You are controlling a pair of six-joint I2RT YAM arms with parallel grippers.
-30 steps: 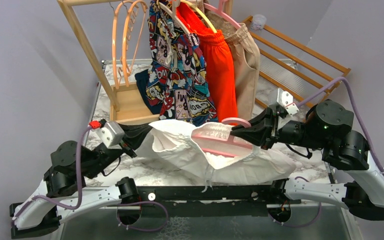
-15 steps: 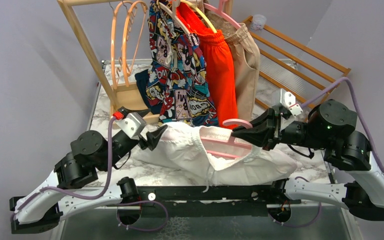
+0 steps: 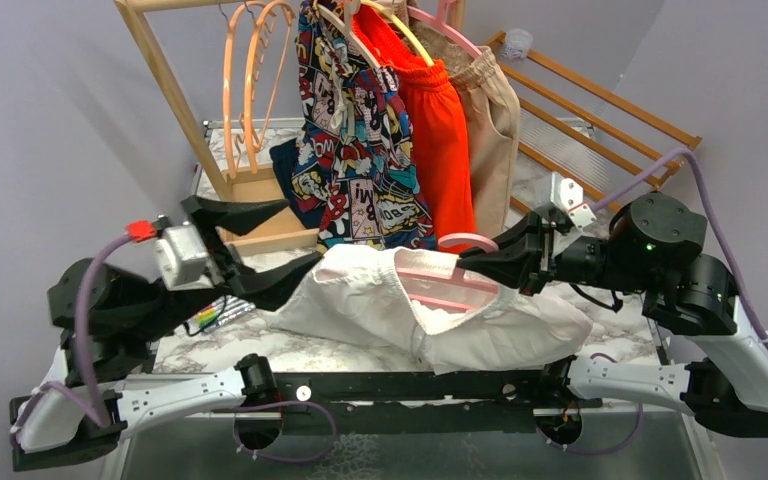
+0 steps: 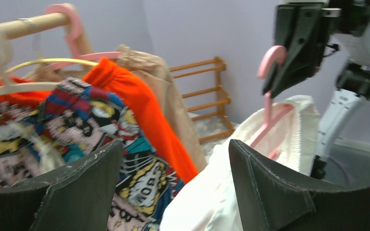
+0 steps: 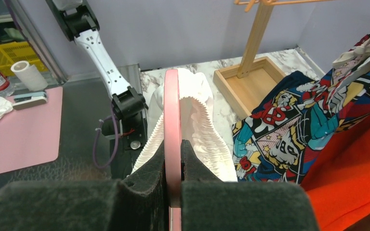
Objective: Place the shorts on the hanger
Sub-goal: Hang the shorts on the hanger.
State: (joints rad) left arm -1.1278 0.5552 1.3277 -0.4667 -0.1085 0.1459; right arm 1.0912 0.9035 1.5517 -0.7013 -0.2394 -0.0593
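I'm clamping the hanger (image 3: 438,272) in my right end effector (image 3: 472,262), hanger sitting inside the shorts' (image 3: 360,295) waistband over the tabletop (image 3: 295,352), left end effector (image 3: 280,240) gaping empty alongside; probably mostly done, full seating remaining.

Left tool (image 3: 301,231) spread wide and raised; right tool (image 3: 468,262) clamped tight.

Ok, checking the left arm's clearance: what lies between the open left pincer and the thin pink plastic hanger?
Only the plain white fabric shorts that drape the pink plastic hanger, beside the left pincer; the top view shows it.
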